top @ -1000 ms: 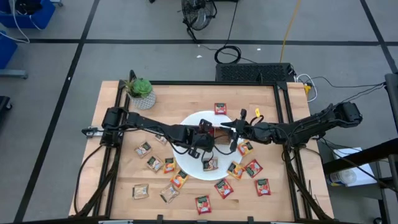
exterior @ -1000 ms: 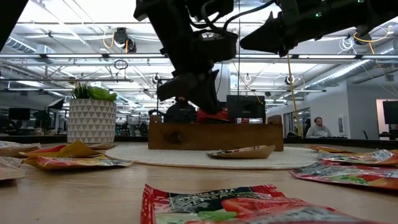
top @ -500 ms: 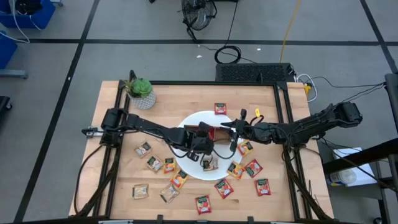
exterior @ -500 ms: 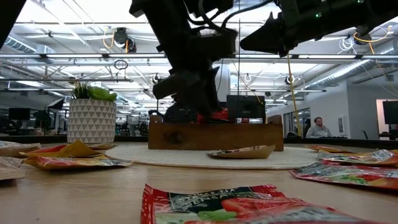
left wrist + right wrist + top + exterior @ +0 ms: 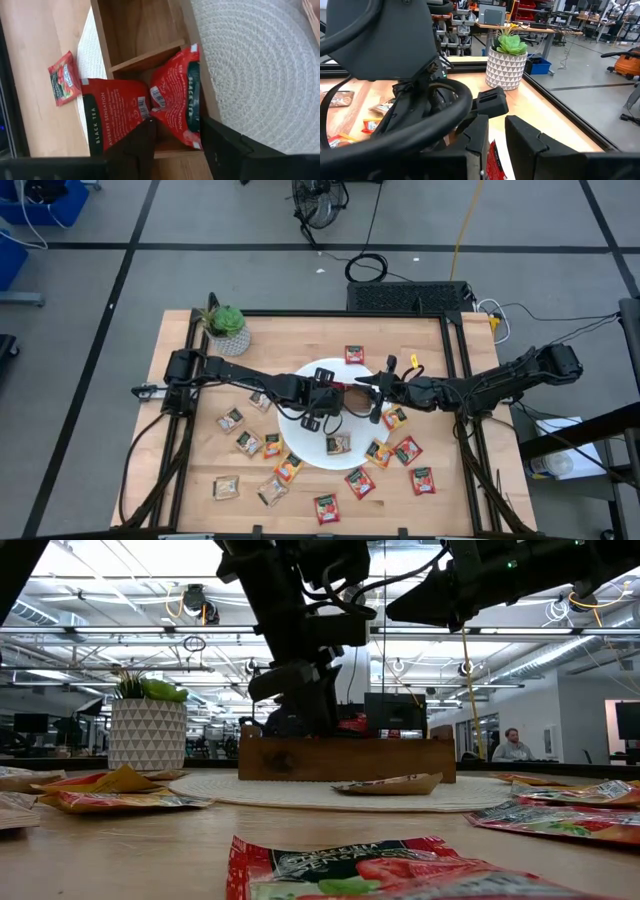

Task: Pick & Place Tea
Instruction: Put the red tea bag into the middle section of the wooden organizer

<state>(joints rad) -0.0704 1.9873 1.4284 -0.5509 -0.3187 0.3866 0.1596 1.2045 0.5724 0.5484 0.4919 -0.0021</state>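
Overhead looks down; low looks level — both share tray (image 5: 335, 392).
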